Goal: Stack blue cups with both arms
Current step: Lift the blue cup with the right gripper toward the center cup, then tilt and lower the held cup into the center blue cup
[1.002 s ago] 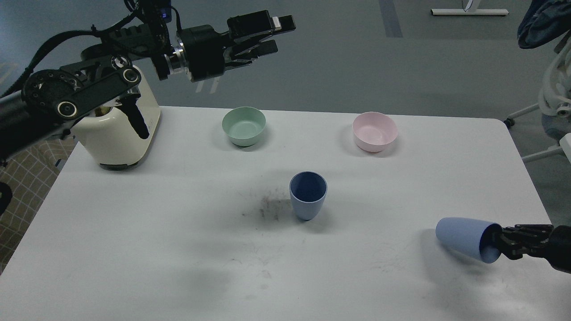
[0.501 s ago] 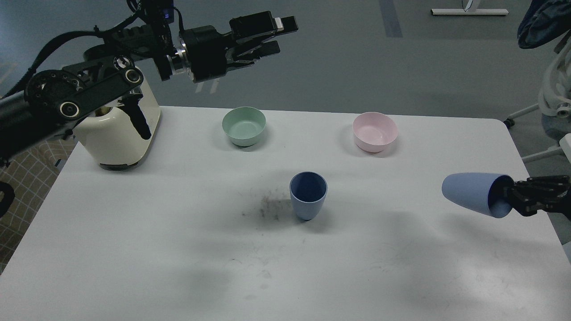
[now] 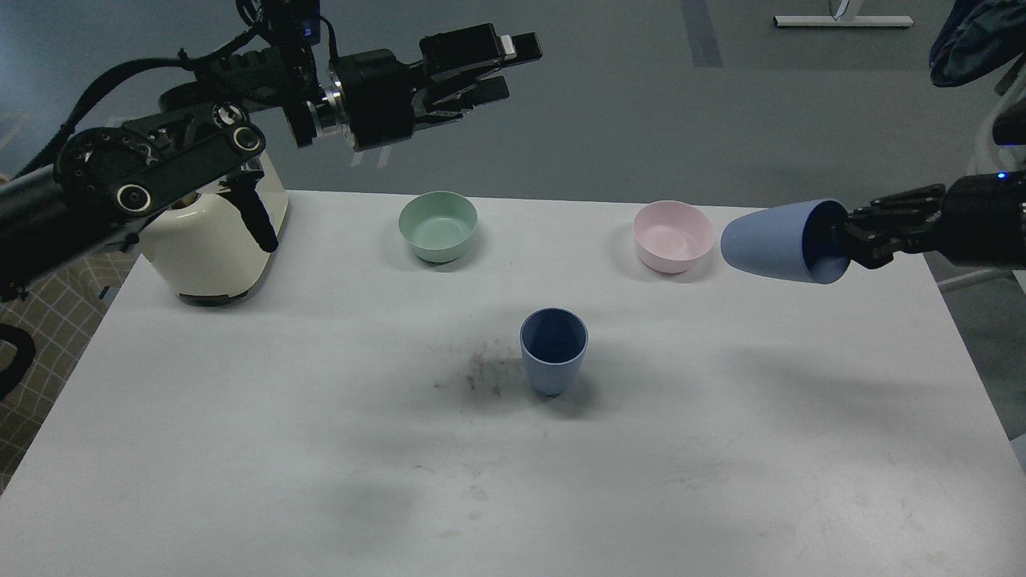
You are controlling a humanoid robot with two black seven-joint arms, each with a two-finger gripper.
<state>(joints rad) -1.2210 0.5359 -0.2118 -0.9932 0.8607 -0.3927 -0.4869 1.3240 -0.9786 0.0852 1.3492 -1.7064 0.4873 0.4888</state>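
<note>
- The right end effector [image 3: 851, 237] is clamped on the rim of a blue cup [image 3: 771, 242], held sideways above the surface's far right edge.
- To nest it, the cup likely needs turning base-down over the upright blue cup [image 3: 553, 353] mid-surface.
- Open room lies between them; the pink bowl [image 3: 672, 235] sits close.
- The left end effector [image 3: 489, 68], fingers slightly apart, hangs empty beyond the far edge.

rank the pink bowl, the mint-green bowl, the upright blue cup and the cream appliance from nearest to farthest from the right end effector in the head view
Measured from the right end effector, which holds a tipped blue cup at the table's right:
1. Pink bowl, just left of the held cup.
2. Upright blue cup, centre of the table.
3. Mint-green bowl, back, left of centre.
4. Cream appliance, far left corner.
</note>
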